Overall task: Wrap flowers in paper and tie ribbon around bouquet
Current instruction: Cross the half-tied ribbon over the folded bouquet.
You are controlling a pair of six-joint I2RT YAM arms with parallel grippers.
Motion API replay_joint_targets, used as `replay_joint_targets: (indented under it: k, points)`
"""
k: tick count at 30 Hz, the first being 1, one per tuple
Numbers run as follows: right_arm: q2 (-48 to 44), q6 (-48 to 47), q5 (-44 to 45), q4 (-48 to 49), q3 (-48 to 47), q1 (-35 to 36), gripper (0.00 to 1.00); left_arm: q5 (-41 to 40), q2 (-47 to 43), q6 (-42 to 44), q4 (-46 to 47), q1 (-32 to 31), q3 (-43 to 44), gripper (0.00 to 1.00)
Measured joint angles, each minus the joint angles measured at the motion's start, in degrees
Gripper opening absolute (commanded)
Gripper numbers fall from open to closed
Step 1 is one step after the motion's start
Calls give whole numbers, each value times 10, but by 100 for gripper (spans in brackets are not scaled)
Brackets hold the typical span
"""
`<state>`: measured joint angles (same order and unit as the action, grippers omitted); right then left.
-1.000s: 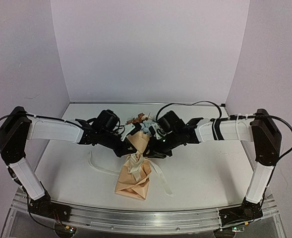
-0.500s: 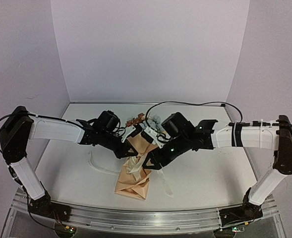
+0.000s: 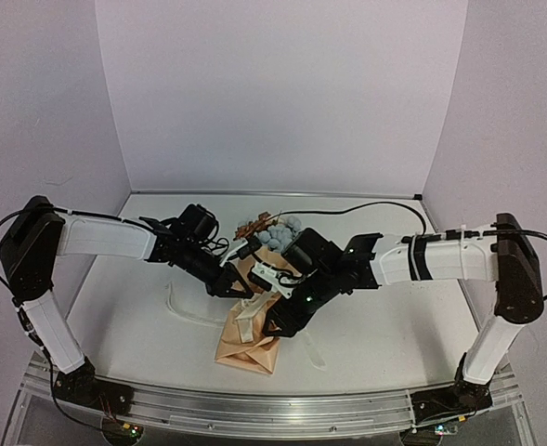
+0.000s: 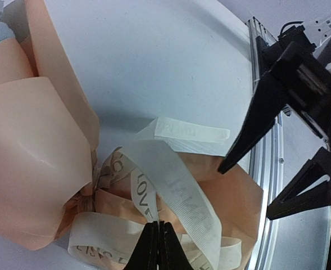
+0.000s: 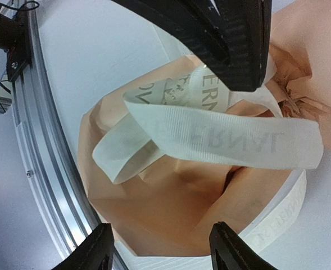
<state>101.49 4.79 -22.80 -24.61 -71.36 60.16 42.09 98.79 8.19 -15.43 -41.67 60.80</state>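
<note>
The bouquet lies mid-table: tan paper (image 3: 252, 347) rolled round the flowers (image 3: 275, 226), whose blue and brown heads stick out at the far end. Cream printed ribbon (image 3: 251, 311) is looped loosely at its waist. My left gripper (image 3: 243, 283) is shut on a strand of the ribbon (image 4: 179, 180), pinched at its tips (image 4: 157, 225). My right gripper (image 3: 275, 321) stands open just over the paper's near part (image 5: 171, 202), with nothing between its fingers (image 5: 168, 247). A ribbon loop (image 5: 227, 138) hangs in front of it.
Loose ribbon tails trail on the white table to the left (image 3: 175, 307) and right (image 3: 310, 351) of the bouquet. The aluminium rail (image 3: 273, 409) runs along the near edge. Both arms meet closely over the bouquet; the right fingers (image 4: 255, 118) show in the left wrist view.
My right gripper has opened and swung from beside the bouquet's waist toward its near end. The left gripper has stayed shut on the ribbon, shifting only slightly.
</note>
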Motion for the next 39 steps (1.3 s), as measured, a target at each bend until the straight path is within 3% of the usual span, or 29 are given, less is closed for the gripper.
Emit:
replay_joint_targets:
  k: [10, 14, 29, 39]
  points:
    - [45, 1, 11, 6, -43, -4, 59, 65, 16, 2, -12, 0, 19, 1]
    - [51, 9, 11, 6, -43, -9, 57, 91, 18, -36, 2, 1, 17, 1]
    - [51, 64, 57, 128, 25, -16, 58, 180, 57, -449, 362, 9, -83, 1]
    - [33, 149, 74, 158, 51, -35, 46, 205, 57, -548, 483, 9, -95, 1]
